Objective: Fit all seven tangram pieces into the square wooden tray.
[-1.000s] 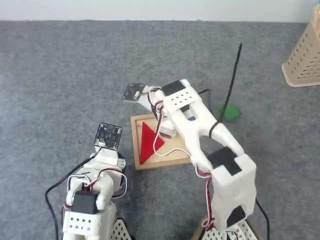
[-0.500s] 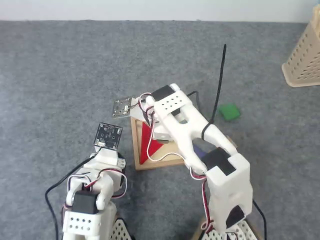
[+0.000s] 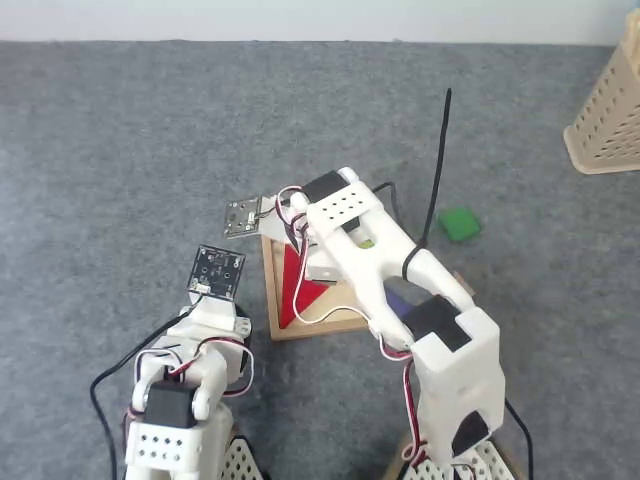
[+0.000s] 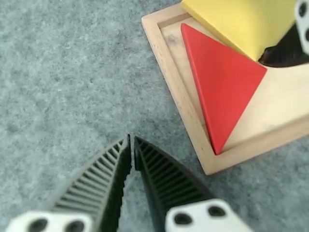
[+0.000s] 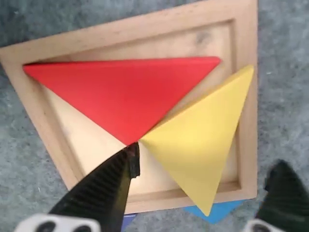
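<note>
- My left hand [image 4: 131, 140] hangs over the grey carpet [image 4: 58, 72], at about 9 o'clock from the tray. Its fingers are pressed almost together and hold nothing.
- The wooden tray [image 4: 166, 82] sits in the middle of the table. The red triangle [image 5: 125, 94] lies flat inside it, along the 9 o'clock side.
- The yellow triangle [image 5: 198, 145] touches the red one. I think it is not lying flat, because one tip pokes out over the tray's rim.
- My right hand [image 5: 206, 164] is above the tray, spread wide. One finger is right at a corner of the yellow triangle and the other is well apart from it. It grips nothing.
- A blue piece [image 5: 212, 211] peeks out just beside the tray, under that yellow tip.
- A green piece [image 3: 460, 223] waits on the carpet at about 2 o'clock from the tray.
- I think I am busy seating the yellow triangle. Next I should nudge it gently until its tip drops inside the rim. After that, I should fetch another piece.
</note>
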Robot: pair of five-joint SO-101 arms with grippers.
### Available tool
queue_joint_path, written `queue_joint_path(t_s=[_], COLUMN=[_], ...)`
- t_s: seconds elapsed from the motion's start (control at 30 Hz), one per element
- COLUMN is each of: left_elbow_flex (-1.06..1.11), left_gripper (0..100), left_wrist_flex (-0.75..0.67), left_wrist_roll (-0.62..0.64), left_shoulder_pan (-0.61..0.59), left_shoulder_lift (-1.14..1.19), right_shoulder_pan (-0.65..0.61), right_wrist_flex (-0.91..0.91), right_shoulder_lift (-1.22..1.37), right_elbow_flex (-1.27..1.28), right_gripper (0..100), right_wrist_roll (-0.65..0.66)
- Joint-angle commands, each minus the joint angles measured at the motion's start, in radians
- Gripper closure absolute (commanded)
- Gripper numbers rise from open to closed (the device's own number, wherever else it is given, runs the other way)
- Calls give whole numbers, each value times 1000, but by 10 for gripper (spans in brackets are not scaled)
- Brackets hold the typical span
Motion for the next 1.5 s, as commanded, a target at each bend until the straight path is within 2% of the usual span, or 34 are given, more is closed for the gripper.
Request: queue_joint_path(t_s=[0.0,0.2,0.4,0.6,0.73,0.83,1.0,1.17,1.47], left_elbow_flex=[-19,-19,-19,-19,-19,-19,-19,-19,-19], left_gripper=[988,988,988,988,988,988,988,988,988], left_wrist_flex=[6,6,6,6,6,6,6,6,6], left_wrist_roll=[6,6,6,6,6,6,6,6,6], left_shoulder_pan=[0,0,0,0,0,0,0,0,0], left_shoulder_lift=[-20,-20,-20,-20,-20,-20,-20,-20,-20], right_shoulder_pan=[-1,13,48,53,70,84,87,110,127], right_wrist_flex=[-1,76,130,96,38,-70,-325,-469,-483], right_shoulder_lift=[-18,-19,-19,-58,-176,-308,-522,-610,-510], right_elbow_flex=[-60,-117,-235,-245,-186,-25,388,628,626], right_gripper=[612,761,989,991,992,992,992,992,992], right_wrist_roll=[18,9,-118,-270,-388,-451,-520,-540,-532])
